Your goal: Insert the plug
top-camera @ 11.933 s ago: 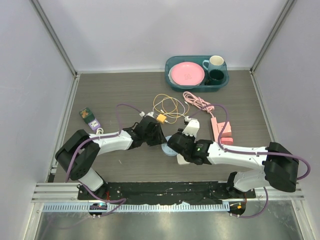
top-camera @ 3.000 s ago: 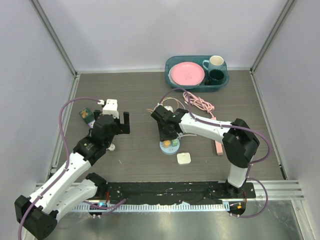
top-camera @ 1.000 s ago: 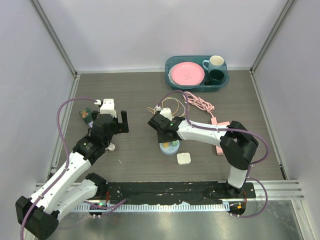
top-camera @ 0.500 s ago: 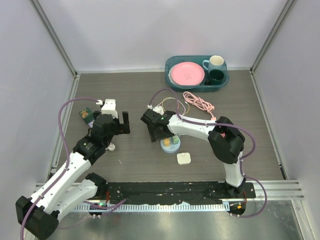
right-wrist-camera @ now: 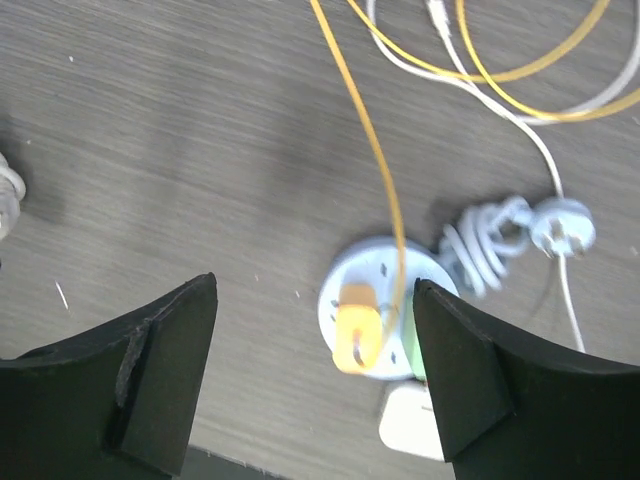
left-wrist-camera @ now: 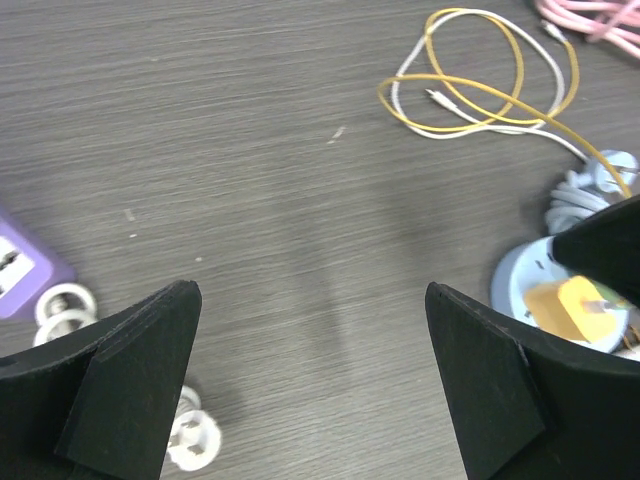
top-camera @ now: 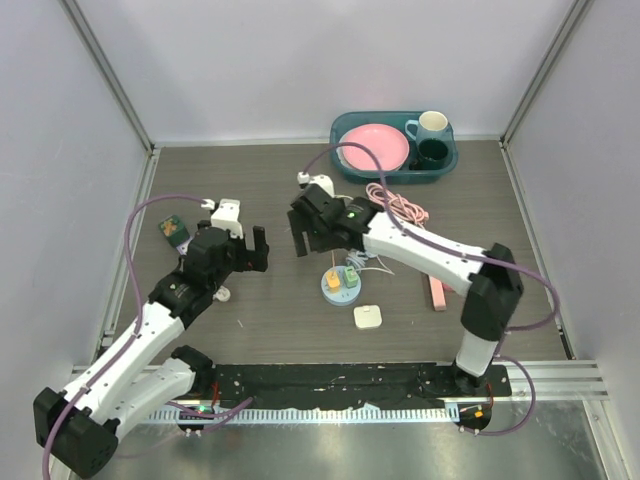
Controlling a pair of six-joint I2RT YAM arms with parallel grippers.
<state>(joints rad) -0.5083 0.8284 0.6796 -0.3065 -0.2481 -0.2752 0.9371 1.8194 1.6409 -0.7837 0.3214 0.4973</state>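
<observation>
The yellow plug (right-wrist-camera: 355, 325) stands in the round socket (right-wrist-camera: 360, 265) on the table, seemingly seated. The left tool (left-wrist-camera: 310, 330) gapes wide and empty. Above the socket the right tool (top-camera: 310, 238) is open, holding nothing. I judge it should rise straight up, clear of the yellow cable (right-wrist-camera: 375, 160), so nothing tugs the plug loose

Yellow plug (right-wrist-camera: 355, 338) upright on round socket (right-wrist-camera: 350, 268)

The purple adapter (left-wrist-camera: 20, 268) is cut by the left wrist view's edge, the round socket (left-wrist-camera: 522, 280) sits partly behind a finger (left-wrist-camera: 490, 400) of the left claw (left-wrist-camera: 310, 295), and from above the right arm (top-camera: 430, 255) covers part of the pink power strip (top-camera: 437, 293).
</observation>
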